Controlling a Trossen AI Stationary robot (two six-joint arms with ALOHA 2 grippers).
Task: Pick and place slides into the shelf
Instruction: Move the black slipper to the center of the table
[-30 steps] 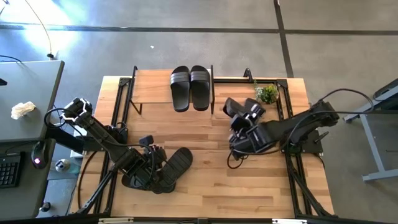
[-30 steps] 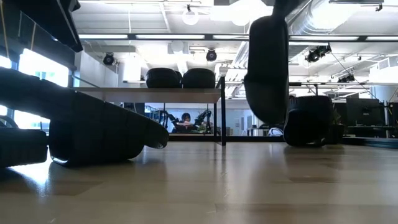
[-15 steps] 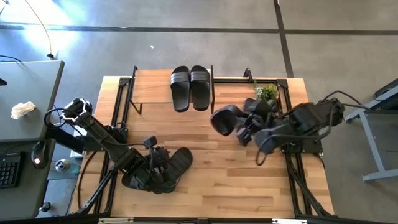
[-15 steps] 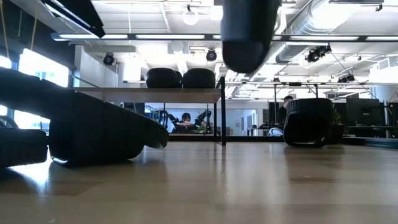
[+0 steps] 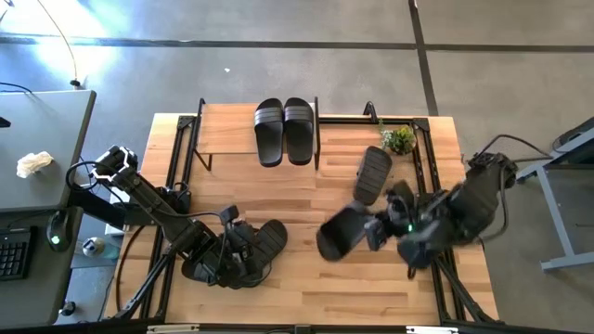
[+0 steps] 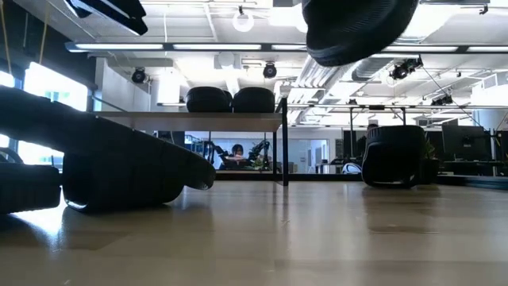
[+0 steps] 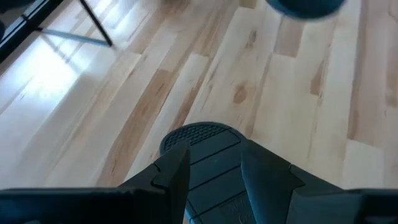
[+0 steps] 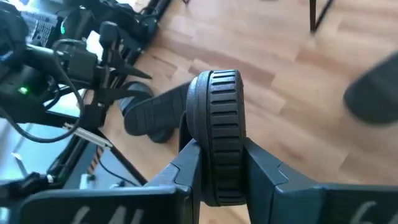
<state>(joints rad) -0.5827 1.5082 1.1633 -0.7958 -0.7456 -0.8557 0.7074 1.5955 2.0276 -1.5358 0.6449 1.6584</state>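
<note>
I am carrying one light, bendy black rubber slide sandal point(image 5: 339, 233), clenched by its ridged edge in the right claw point(image 8: 216, 163), well short of the light wood shelf point(image 5: 228, 129), while the left claw point(image 7: 213, 176) is part open above another slide point(image 5: 260, 247) on the table point(image 5: 306, 297), and the loose sandal point(image 5: 372, 174) beside the small green plant point(image 5: 399, 140) is crowding my path.

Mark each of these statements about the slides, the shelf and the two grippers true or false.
1. Two slides sit side by side on the shelf. True.
2. The right gripper is empty. False: it is shut on a slide, held above the table.
3. The left gripper is above a slide. True.
4. A slide lies near the small plant. True.
5. The shelf top is bare. False: it holds a pair.
</note>
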